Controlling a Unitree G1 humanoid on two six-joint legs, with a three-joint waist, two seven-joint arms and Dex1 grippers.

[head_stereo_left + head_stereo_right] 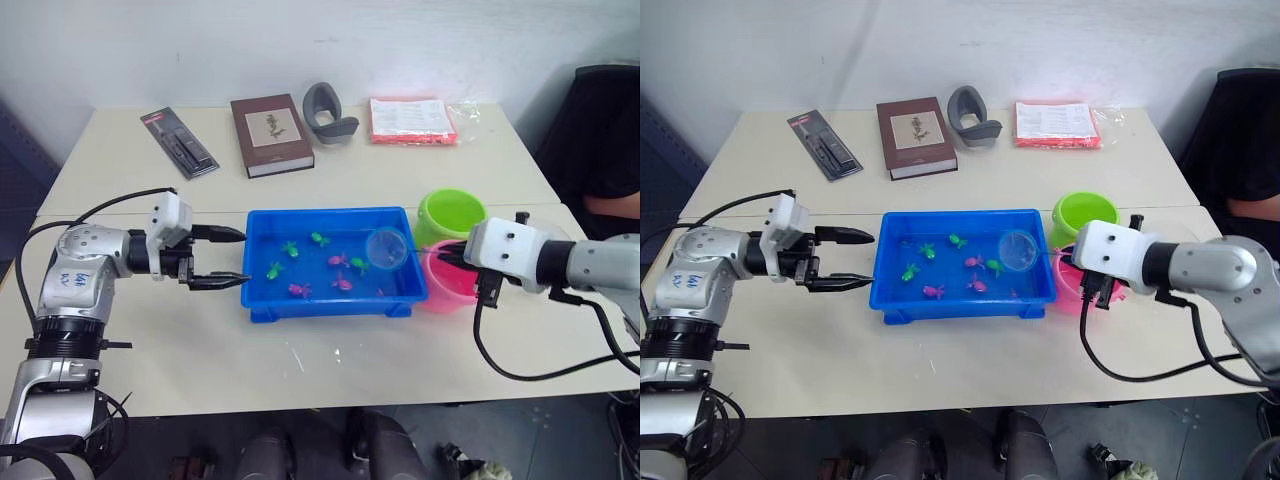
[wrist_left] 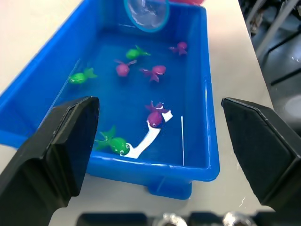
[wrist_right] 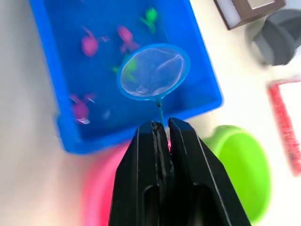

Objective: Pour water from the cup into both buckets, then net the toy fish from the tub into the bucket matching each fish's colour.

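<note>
My right claw [image 3: 160, 126] is clamped on the net [image 1: 386, 248] handle, hoop over the right end of the tub [image 1: 262, 300], above the fish [image 1: 340, 284]. Green bucket [image 1: 451, 213] and pink bucket [image 1: 447, 284] sit just right of the tub. Left claw [image 1: 226, 258] spread wide at the tub's left end, holding nothing.

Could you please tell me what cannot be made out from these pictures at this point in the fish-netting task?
- Water in the lime green bucket or pink bucket: the right gripper and its arm cover most of the pink one in the eye views.
- The net handle: mostly hidden between the shut fingers.
- Net contents: mesh too small in the eye views, blurred in the right wrist view.
</note>
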